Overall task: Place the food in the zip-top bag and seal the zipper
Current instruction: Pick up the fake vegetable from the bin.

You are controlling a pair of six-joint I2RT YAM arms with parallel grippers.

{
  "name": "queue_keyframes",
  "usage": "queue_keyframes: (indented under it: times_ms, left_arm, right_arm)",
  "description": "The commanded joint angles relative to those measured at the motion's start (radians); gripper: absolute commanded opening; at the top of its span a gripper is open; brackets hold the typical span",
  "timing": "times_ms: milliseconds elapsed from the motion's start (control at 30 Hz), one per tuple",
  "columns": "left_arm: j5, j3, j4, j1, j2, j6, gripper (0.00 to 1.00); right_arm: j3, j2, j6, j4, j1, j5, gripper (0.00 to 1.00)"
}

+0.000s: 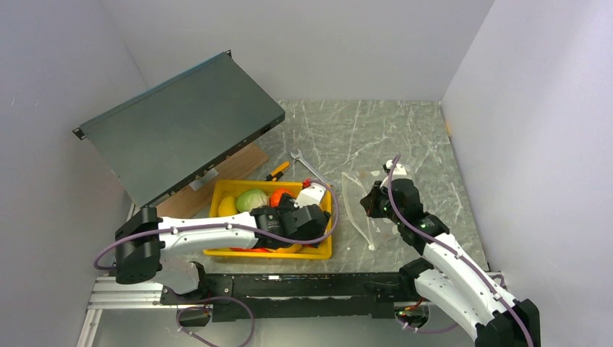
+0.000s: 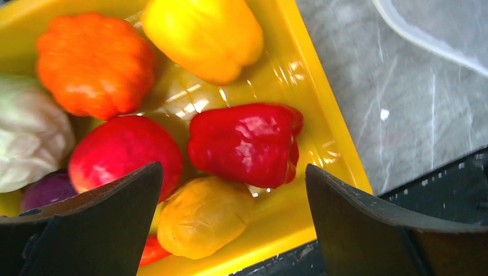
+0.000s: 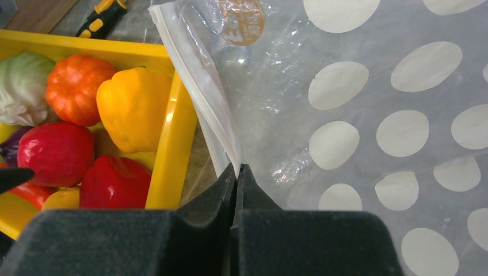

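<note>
The food lies in a yellow tray (image 2: 313,80): a yellow mango (image 2: 201,215), a red pepper (image 2: 244,144), a red apple (image 2: 124,152), an orange pumpkin (image 2: 92,63), a yellow pepper (image 2: 201,34) and a green cabbage (image 2: 29,132). My left gripper (image 2: 233,169) hangs open just above the mango and red pepper, holding nothing. The clear dotted zip-top bag (image 3: 345,115) stands right of the tray. My right gripper (image 3: 237,168) is shut on the bag's mouth edge, at the white zipper (image 3: 198,75). In the top view the bag (image 1: 358,199) hangs from that gripper (image 1: 370,202).
A grey metal panel (image 1: 181,123) leans at the back left over a wooden board (image 1: 231,170). A silver wrench (image 1: 303,163) and a yellow-handled tool (image 1: 277,171) lie behind the tray (image 1: 220,191). White walls close in both sides.
</note>
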Motion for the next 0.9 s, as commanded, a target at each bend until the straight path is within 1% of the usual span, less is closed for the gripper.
queue_keyframes:
  times_ms: [0,200,300,400,467,500,600,700,867]
  left_arm:
    - [0.175,-0.063,0.194,-0.007,-0.043,0.155,1.0]
    - [0.257,-0.095,0.196,0.037,-0.023,0.242,1.0]
    - [0.35,-0.119,0.238,0.067,-0.019,0.295,1.0]
    - [0.399,-0.105,0.235,0.091,0.009,0.329,1.0]
    - [0.394,-0.082,0.207,0.105,0.033,0.333,1.0]
    - [0.367,-0.074,0.184,0.112,0.041,0.33,1.0]
    - [0.332,-0.064,0.174,0.128,0.05,0.34,1.0]
    - [0.354,-0.058,0.18,0.147,0.069,0.365,1.0]
    - [0.523,-0.076,0.269,0.194,0.109,0.372,1.0]
  right_arm:
    - [0.017,0.005,-0.01,0.053,0.004,-0.024,0.0]
    - [0.006,0.001,-0.013,0.07,0.005,-0.058,0.0]
    - [0.002,-0.002,-0.012,0.079,0.003,-0.069,0.0]
    - [0.0,0.0,-0.012,0.083,0.004,-0.078,0.0]
    - [-0.002,-0.008,-0.014,0.082,0.005,-0.082,0.0]
    - [-0.004,-0.014,-0.014,0.083,0.004,-0.081,0.0]
    - [-0.008,-0.031,-0.014,0.088,0.005,-0.088,0.0]
    - [-0.008,-0.026,-0.016,0.092,0.004,-0.095,0.0]
    - [-0.01,-0.031,-0.015,0.094,0.004,-0.099,0.0]
